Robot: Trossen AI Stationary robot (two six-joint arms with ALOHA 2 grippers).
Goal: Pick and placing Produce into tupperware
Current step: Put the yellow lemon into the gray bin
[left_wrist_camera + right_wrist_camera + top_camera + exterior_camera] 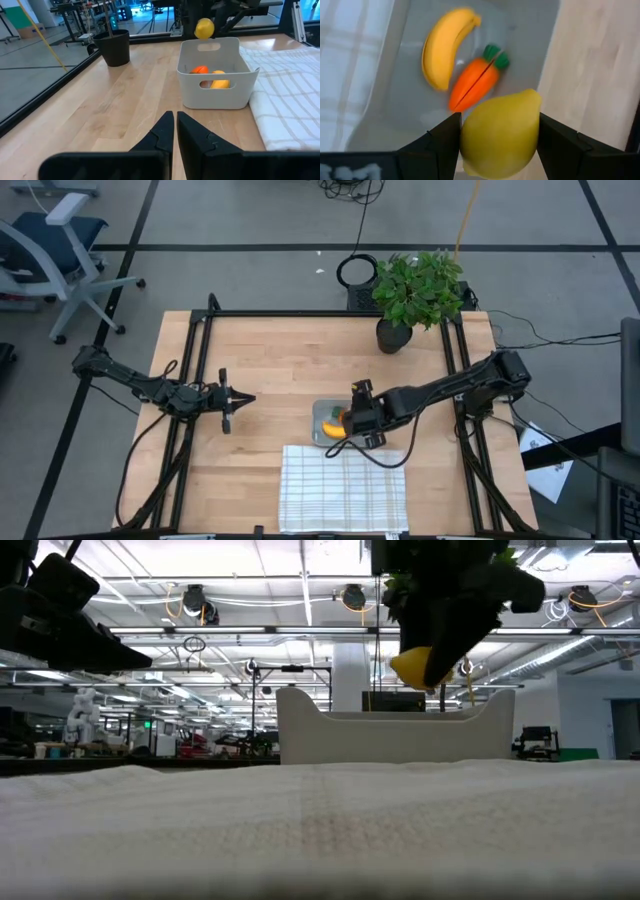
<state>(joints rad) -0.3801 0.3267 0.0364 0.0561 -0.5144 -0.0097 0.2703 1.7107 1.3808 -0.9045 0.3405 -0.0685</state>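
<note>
My right gripper (499,120) hangs over the tupperware (215,97), a greyish tub on the table's middle, shut on the yellow lemon (500,132). The lemon (204,28) is above the tub's rim. On the tub's floor the banana (445,47) and the orange carrot (475,82) with its green top lie side by side. My left gripper (248,399) waits shut over the table's left part, clear of everything, pointing toward the tub. My right gripper pinches the lemon between its two fingers, one on each opposite side (467,135). The fingers come from above, slanting down toward the tub. The lemon (412,665) is lifted clear, above the tub's rim and over the carrot and banana.
A white grid-lined cloth (343,485) lies at the table's near edge, against the tub's near side. A potted green plant (415,290) stands at the far right of the table. Bare wood lies between my left gripper and the tub.
</note>
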